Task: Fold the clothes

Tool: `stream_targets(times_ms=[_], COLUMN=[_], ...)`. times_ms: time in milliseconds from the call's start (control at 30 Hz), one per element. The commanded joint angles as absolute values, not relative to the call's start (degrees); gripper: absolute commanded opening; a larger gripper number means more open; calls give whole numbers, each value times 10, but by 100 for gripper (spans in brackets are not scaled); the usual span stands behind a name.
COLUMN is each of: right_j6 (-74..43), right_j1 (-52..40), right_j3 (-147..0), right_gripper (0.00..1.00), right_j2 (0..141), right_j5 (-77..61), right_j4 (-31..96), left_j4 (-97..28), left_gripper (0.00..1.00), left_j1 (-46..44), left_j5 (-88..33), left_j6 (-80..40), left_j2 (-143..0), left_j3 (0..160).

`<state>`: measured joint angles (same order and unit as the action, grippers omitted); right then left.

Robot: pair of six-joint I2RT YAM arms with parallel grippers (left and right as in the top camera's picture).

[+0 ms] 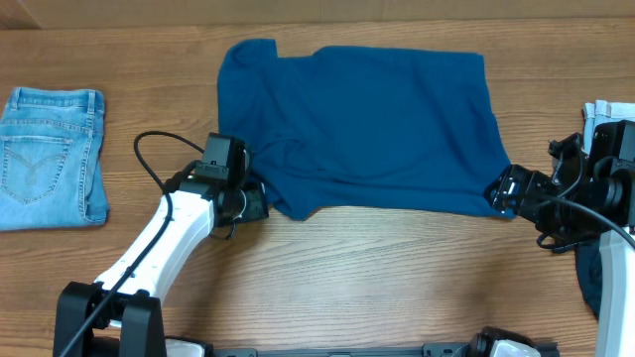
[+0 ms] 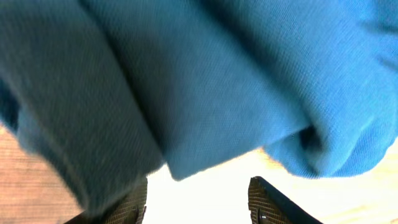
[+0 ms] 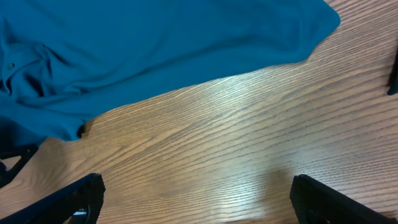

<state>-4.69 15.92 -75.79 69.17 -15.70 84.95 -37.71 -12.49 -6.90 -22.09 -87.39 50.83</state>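
Observation:
A deep blue jersey shirt lies spread flat across the middle of the wooden table, wrinkled near its lower left. My left gripper is open at the shirt's lower left corner; in the left wrist view blue cloth hangs over the left finger, and the gap between the fingers is bare. My right gripper is open at the shirt's lower right corner. In the right wrist view its fingers span bare wood, with the shirt's edge beyond them.
Folded light-blue denim jeans lie at the far left of the table. A white folded item sits at the right edge, and a dark blue cloth hangs below the right arm.

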Motion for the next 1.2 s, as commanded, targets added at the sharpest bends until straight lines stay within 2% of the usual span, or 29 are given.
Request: stream_targets(times_ms=[0, 133, 233, 267, 300, 333, 467, 667, 800, 833, 867, 967, 1067, 1167], right_j6=[-48, -47, -48, -48, -48, -47, -47, -47, -47, -47, -47, -47, -47, -47], right_j1=[157, 157, 157, 157, 157, 157, 157, 157, 157, 157, 157, 157, 157, 157], right_j3=[-757, -757, -757, -757, -757, -757, -757, -757, -757, -757, -757, -757, -757, -757], right_gripper=[100, 100, 100, 100, 100, 100, 100, 100, 100, 100, 100, 100, 100, 100], right_j2=[689, 689, 689, 689, 689, 689, 689, 689, 689, 689, 689, 689, 689, 689], right_j5=[-162, -162, -162, -162, -162, -162, -162, -162, -162, -162, -162, -162, -162, -162], right_j4=[847, 847, 847, 847, 847, 847, 847, 847, 848, 848, 848, 849, 849, 845], left_j4=[-327, -240, -236, -236, -236, -236, -256, -313, -309, -307, -300, -296, -387, -535], left_gripper=[55, 55, 49, 41, 24, 15, 13, 21, 21, 15, 5, 4, 4, 4], left_j1=[-124, -124, -124, -124, -124, -124, -124, -124, -124, -124, -124, -124, -124, -124], left_j5=[-71, -54, -76, -76, -86, -107, -162, -225, -189, -176, -170, -175, -238, -320], left_j6=[-214, -212, -212, -213, -214, -214, -221, -223, -223, -223, -223, -223, -234, -282], left_j2=[-869, -869, -869, -869, -869, -869, -869, -869, -869, -869, -869, -867, -839, -782], left_j3=[493, 461, 461, 461, 461, 461, 461, 461, 461, 461, 461, 472, 517, 579])
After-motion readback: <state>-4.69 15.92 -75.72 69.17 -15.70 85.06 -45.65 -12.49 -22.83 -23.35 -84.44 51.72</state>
